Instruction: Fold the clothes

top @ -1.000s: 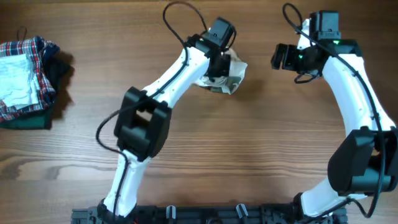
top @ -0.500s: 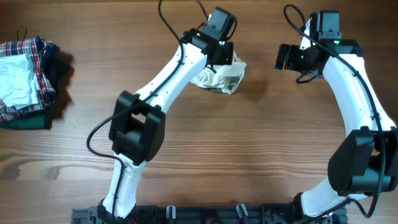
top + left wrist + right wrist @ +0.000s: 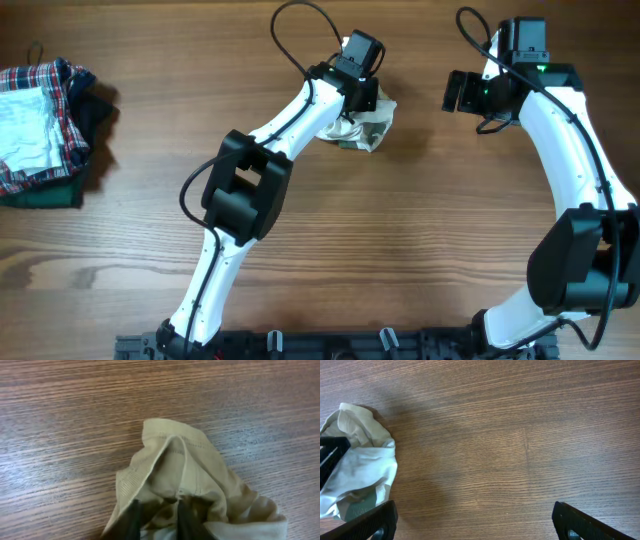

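The clothes [image 3: 370, 123] are a small crumpled garment of cream and tan fabric lying bunched at the back middle of the table. My left gripper [image 3: 358, 98] is on its far edge and is slightly open at a fold of tan fabric, as the left wrist view shows [image 3: 157, 521]; the garment [image 3: 186, 467] rises in a peak in front of the fingers. My right gripper [image 3: 456, 92] hangs wide open and empty to the right of the garment, apart from it. In the right wrist view [image 3: 475, 524] the garment [image 3: 362, 467] lies at the left edge.
A stack of clothes [image 3: 40, 125] with a red-and-blue plaid garment on a dark green folded cloth sits at the far left edge of the wooden table [image 3: 420, 230].
My left arm has shifted its elbow and wrist while staying on the garment's far edge, and the bunched fabric has shifted only slightly. My right arm has barely moved.
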### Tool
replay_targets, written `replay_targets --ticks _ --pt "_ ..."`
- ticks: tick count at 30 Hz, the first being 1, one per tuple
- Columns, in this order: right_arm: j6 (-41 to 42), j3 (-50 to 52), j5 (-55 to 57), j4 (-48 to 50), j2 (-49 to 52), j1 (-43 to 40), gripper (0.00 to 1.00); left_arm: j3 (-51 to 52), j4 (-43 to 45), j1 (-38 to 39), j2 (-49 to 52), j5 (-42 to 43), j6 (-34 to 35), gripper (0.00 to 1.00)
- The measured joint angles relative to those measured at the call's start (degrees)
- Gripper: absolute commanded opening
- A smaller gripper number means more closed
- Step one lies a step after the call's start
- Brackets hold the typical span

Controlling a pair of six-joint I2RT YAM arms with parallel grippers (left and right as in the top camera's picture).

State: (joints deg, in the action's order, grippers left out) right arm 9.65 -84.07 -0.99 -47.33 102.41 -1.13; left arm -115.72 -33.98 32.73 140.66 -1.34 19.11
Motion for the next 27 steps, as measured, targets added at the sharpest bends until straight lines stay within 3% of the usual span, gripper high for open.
replay_targets --ticks 2,5,8,14,24,27 --pt "0.0 0.0 0.0 0.0 0.0 0.0 1.0 0.0 -1.1 0.1 -1.6 -0.5 -0.2 0.43" --pt "0.0 0.0 0.0 0.0 0.0 0.0 1.0 -0.2 -2.5 1.3 -9.0 -1.0 -0.9 0.65" --pt "0.0 0.0 0.0 0.0 0.0 0.0 0.99 -1.6 -6.6 3.9 -12.9 -2.3 -3.7 0.74" --pt "0.0 0.0 0.0 0.0 0.0 0.0 1.0 -0.3 -13.6 6.3 -8.3 -6.3 -6.0 0.76" --pt "0.0 0.0 0.0 0.0 0.0 0.0 0.99 0.1 -13.7 7.9 -2.1 -7.2 -6.4 0.77" --pt "0.0 0.0 0.0 0.0 0.0 0.0 1.0 0.1 -13.6 8.4 -1.5 -8.0 -6.7 0.83"
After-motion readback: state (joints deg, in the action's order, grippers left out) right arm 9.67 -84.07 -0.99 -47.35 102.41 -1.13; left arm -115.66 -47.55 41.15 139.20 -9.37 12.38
